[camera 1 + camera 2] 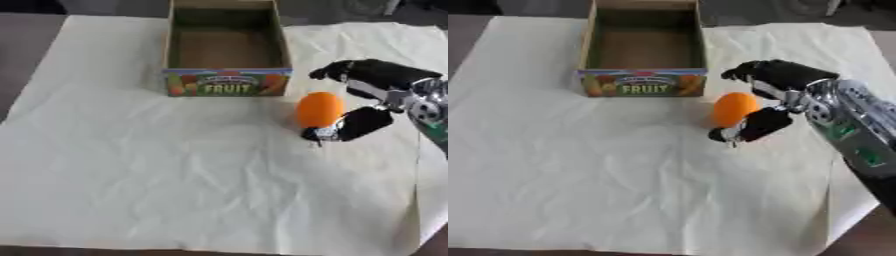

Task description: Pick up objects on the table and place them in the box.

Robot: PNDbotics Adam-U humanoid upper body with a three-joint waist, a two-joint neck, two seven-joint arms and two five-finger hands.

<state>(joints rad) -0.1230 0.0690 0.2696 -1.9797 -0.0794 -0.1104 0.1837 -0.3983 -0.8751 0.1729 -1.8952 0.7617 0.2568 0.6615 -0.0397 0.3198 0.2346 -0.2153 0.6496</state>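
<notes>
Handling: the orange (319,108) looks to me like a light, round piece of fruit, possibly a plastic one; I judge it stiff enough not to dent, with a smooth skin that could roll or slip out sideways.
Where to hold: I would take it across its widest part, thumb on one side and fingers on the other, so it cannot squirt upward or downward.
Looks: plain bright orange, slightly egg-shaped, no stem or marks that I can make out.
Where it is: on the pale paper sheet (175,175), just in front of the box (227,82) and off its near right corner, close but apart from the wall.
My right hand (785,92): it comes in from the right and brackets the orange, fingers curved over the far right side and thumb (750,127) low at the near side; the thumb seems to touch it, but I cannot tell whether the fingers have closed on it.
My left hand: not in sight.
Box: open cardboard, a fruit label on the front, nothing visible inside.
Risk: lifting before both sides are seated could send it rolling.
</notes>
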